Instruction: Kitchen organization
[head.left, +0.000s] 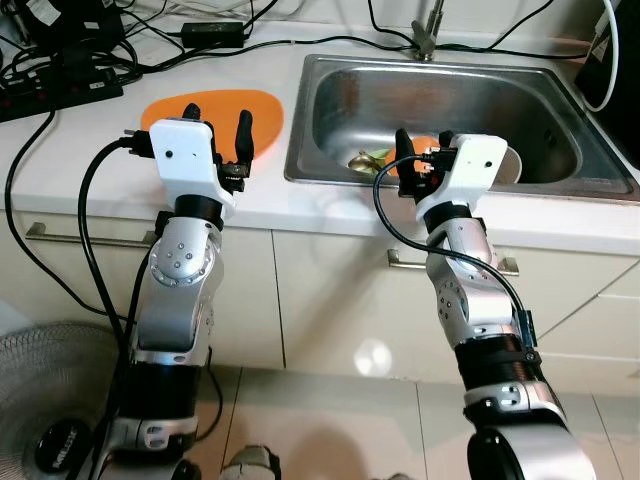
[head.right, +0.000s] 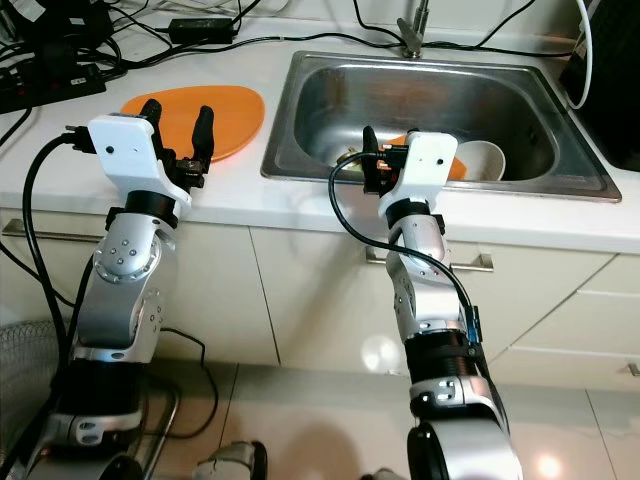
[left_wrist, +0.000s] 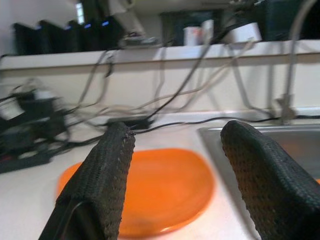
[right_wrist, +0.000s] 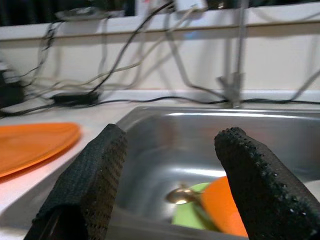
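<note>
The left tool (head.left: 217, 133) hovers with fingers spread over the front edge of the bench (head.left: 90, 160), just before the orange plate (head.left: 215, 108) that lies beside the sink's (head.left: 330, 110) left rim. The right tool (head.right: 372, 160) — fingers also spread, empty — hangs at the sink's front edge. Its wrist view reveals a spoon (right_wrist: 181, 194) on a green dish (right_wrist: 187, 216) beside an orange dish (right_wrist: 224, 205); the head views add a white bowl (head.right: 482, 160).

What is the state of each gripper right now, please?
Left gripper: open, holding nothing, above the orange plate on the counter.
Right gripper: open, holding nothing, at the near edge of the sink.
</note>
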